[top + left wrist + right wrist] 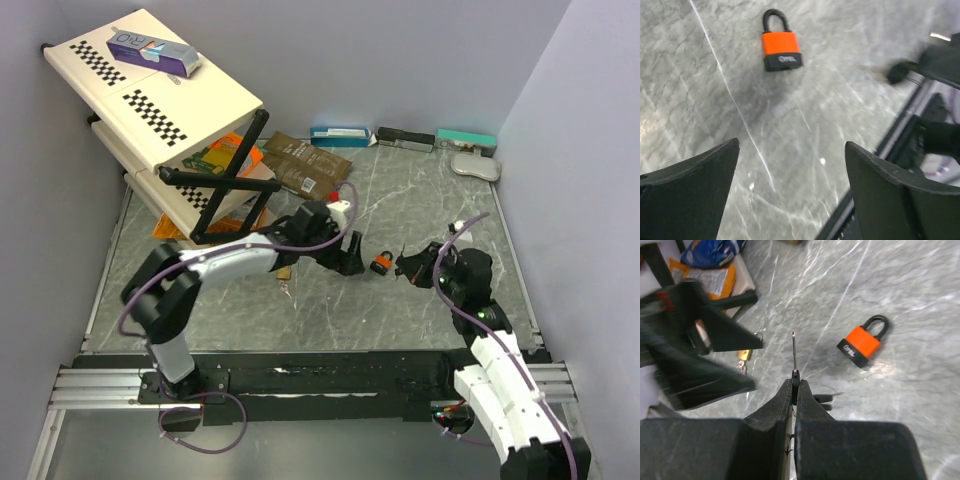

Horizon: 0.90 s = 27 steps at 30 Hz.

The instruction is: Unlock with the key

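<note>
An orange padlock (381, 264) with a black shackle lies flat on the marble table between the two arms; it also shows in the left wrist view (781, 46) and the right wrist view (863, 343). My right gripper (795, 381) is shut on a key (794, 351), its black head pinched between the jaws and its thin blade pointing forward, right of the padlock and apart from it. In the top view the right gripper (408, 267) sits just right of the padlock. My left gripper (349, 262) is open and empty, just left of the padlock, with only bare table between its fingers (687, 190).
A small brass padlock (744, 355) with keys lies by the left arm. A folding checkered table (150, 85) and snack packets (300, 160) stand at the back left. Boxes (340, 136) line the far wall.
</note>
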Each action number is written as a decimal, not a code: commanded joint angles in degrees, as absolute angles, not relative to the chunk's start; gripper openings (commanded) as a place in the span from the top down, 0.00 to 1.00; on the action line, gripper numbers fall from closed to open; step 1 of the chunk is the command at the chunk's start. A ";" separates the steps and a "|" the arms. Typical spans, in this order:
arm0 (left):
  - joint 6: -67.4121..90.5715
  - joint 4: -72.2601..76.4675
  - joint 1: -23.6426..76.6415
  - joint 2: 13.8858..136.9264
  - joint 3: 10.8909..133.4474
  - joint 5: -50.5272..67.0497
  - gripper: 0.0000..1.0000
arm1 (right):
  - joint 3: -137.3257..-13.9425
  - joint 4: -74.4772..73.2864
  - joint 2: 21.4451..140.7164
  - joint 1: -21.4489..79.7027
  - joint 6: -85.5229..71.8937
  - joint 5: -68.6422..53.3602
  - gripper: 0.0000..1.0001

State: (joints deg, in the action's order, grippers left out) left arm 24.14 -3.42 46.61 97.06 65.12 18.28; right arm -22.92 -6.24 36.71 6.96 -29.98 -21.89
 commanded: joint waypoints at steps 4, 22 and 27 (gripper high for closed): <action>22.59 -9.84 49.39 109.24 77.95 13.36 0.11 | -25.31 -14.85 27.96 6.68 -28.13 -16.35 1.00; 23.38 -8.00 51.68 121.90 88.86 15.29 0.15 | -27.77 -22.24 23.29 6.68 -26.19 -14.24 1.00; 22.94 -7.47 52.56 122.78 88.94 16.00 0.16 | -28.12 -22.85 23.12 6.68 -25.75 -14.15 1.00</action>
